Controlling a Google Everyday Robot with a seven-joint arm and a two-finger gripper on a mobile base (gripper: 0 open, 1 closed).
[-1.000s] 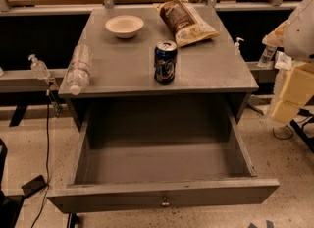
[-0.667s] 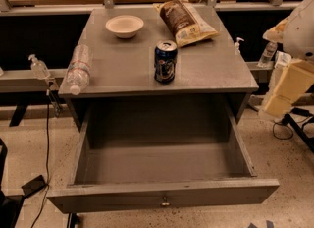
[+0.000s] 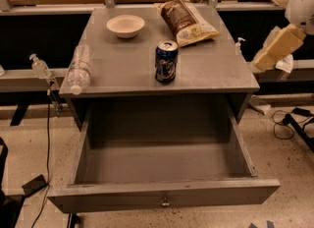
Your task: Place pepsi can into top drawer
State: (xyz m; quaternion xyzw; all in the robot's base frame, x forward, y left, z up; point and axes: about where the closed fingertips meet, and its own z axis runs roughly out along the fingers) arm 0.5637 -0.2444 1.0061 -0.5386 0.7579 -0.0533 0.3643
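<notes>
The pepsi can (image 3: 166, 61) is dark blue with a silver top. It stands upright on the grey cabinet top (image 3: 206, 70), near the middle and close to the front edge. The top drawer (image 3: 162, 197) is pulled fully out below it; its inside looks empty, and a small knob sits on its front panel. My gripper (image 3: 277, 48) is a pale yellowish shape at the right edge of the view. It hangs beside the cabinet's right side well above the height of the top, well to the right of the can and touching nothing.
On the cabinet top are a white bowl (image 3: 125, 25) at the back left, a brown chip bag (image 3: 186, 21) at the back right, and a clear water bottle (image 3: 79, 68) lying along the left edge. Cables (image 3: 287, 124) lie on the floor at the right.
My gripper has risen and shifted a little left, toward the cabinet's right side. The can, the drawer and the other items have not moved.
</notes>
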